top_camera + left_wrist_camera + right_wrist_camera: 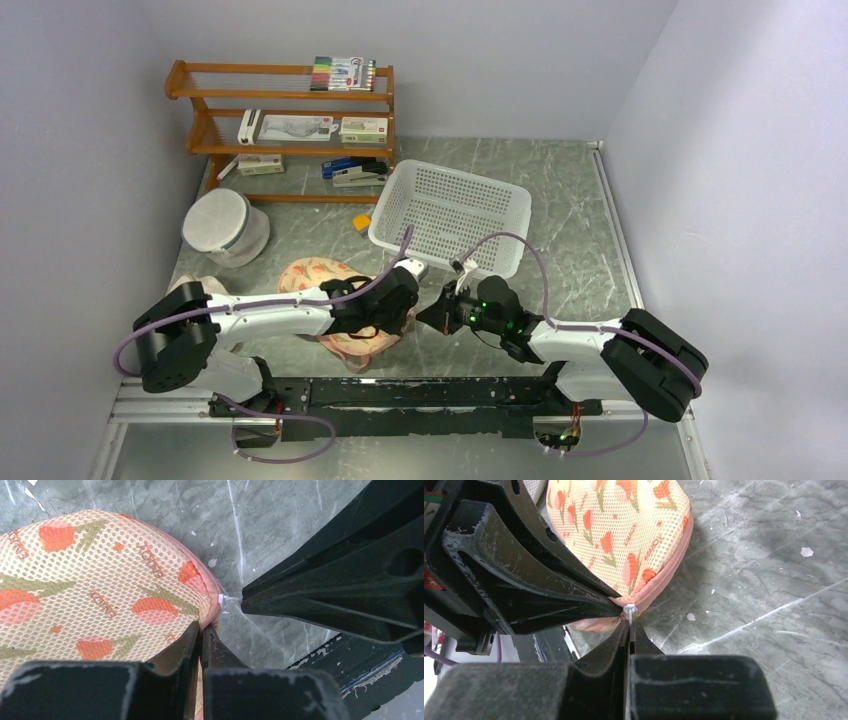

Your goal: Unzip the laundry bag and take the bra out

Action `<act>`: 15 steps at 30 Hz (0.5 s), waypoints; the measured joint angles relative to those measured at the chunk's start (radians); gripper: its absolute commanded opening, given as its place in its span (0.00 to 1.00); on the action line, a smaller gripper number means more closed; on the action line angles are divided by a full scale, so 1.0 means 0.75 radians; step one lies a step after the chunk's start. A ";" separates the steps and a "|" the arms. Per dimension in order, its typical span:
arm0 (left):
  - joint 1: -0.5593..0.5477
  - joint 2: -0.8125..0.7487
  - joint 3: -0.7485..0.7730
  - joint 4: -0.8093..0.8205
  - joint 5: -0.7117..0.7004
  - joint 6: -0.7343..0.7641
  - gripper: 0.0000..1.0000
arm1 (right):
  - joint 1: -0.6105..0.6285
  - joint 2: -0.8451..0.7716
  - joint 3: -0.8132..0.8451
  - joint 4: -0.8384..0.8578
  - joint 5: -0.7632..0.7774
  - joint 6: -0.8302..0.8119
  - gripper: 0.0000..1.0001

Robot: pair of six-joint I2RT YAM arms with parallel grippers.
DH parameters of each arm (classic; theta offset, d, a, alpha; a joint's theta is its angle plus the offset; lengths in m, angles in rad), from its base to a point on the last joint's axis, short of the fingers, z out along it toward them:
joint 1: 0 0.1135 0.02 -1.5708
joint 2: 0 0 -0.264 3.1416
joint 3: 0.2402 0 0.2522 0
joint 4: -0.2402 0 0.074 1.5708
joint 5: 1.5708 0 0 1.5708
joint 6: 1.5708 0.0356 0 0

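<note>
Laundry bag (100, 590) unzipping hinges on the right end effector (629, 630), clamped tight on the white zip pull (629, 609), while the left end effector (202, 636), also closed, pinches the pink edging (207, 582) just beside it. Best drag the pull along the zip's curve, left anchoring. The bag lies on the worktop (580, 200) under the left arm (270, 315), long axis seemingly far-left to near-right, pull facing right.

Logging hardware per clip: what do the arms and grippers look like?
Left arm and right arm: white links, black joints, looping purple cables. Green lights on the right wrist. Left gripper and right gripper: black tapered fingers, edges scuffed pale.
</note>
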 measured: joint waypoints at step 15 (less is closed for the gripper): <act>0.002 -0.367 -0.175 -0.058 0.131 0.039 0.07 | 0.007 0.194 0.110 0.044 0.108 -0.045 0.00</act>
